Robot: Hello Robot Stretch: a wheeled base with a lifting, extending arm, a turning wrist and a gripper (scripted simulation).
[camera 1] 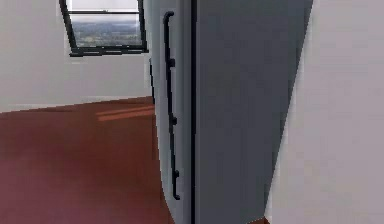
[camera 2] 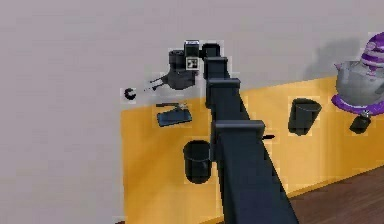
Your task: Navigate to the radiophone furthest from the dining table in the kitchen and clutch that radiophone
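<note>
A flat dark handset-like thing (camera 2: pixel 173 117), perhaps the radiophone, lies on the yellow counter (camera 2: pixel 150 150) near its back left. My arm (camera 2: pixel 235 130) rises from the arm side view's bottom edge and ends at the gripper (camera 2: pixel 158 84), just above and slightly left of that dark thing. I cannot tell whether the gripper holds anything or touches the dark thing. A small dark round spot (camera 2: pixel 128 95) sits left of the fingers against the grey wall.
On the counter stand two black cups (camera 2: pixel 197 160) (camera 2: pixel 303 115) and a purple stand mixer (camera 2: pixel 362 85) at the right. In the forward view a tall grey fridge (camera 1: pixel 235 100) with a dark handle (camera 1: pixel 171 110) stands close ahead, with red-brown floor (camera 1: pixel 70 160) and a window (camera 1: pixel 105 25) to its left.
</note>
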